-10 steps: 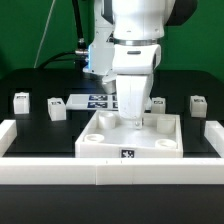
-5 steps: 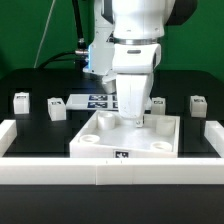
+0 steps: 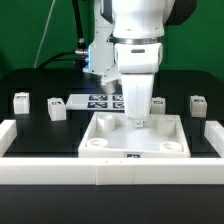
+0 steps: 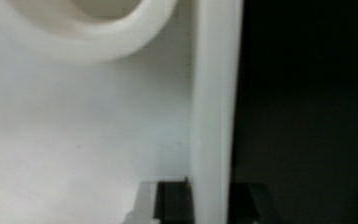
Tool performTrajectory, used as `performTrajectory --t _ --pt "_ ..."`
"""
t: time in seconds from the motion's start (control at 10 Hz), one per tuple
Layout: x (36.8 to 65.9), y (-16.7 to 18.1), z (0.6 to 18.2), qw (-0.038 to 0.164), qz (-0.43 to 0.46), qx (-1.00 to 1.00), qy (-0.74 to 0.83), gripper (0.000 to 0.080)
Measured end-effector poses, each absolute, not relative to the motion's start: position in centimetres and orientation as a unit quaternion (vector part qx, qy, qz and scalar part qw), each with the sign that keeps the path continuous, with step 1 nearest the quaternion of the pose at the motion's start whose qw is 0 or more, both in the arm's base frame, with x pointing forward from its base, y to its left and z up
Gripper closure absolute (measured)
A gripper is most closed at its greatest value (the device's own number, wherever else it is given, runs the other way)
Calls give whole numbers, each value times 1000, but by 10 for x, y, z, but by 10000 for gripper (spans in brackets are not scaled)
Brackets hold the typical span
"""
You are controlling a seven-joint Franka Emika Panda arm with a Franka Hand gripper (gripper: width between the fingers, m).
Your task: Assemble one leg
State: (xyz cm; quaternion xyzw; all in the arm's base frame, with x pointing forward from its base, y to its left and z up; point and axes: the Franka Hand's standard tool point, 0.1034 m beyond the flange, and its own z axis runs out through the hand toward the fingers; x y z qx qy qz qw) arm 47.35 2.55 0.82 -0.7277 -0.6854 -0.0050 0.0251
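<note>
My gripper (image 3: 138,120) is shut on the far rim of the large white square tray-like piece (image 3: 135,153), which lies flat against the front wall. In the wrist view my gripper (image 4: 208,203) has a dark finger on each side of the tray's upright white rim (image 4: 211,100), with one round corner hole (image 4: 105,25) beside it. Three small white legs with tags stand upright on the black table: two at the exterior view's left (image 3: 21,100) (image 3: 58,109) and one at its right (image 3: 197,104). Another leg (image 3: 159,103) shows partly behind my gripper.
A low white wall (image 3: 110,172) runs along the table's front, with side walls at the exterior view's left (image 3: 10,130) and right (image 3: 212,132). The marker board (image 3: 98,99) lies behind the tray. The arm's base stands at the back.
The tray has turned square to the front wall, held in my gripper. My gripper has barely moved. The legs have not moved.
</note>
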Motion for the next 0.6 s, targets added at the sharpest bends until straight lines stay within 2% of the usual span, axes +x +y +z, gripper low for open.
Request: performTrajectory --t 0.2,0.6 --pt "480 24 7 9 -21 -696 -718 742" --pt "480 27 7 10 -21 -703 -711 742"
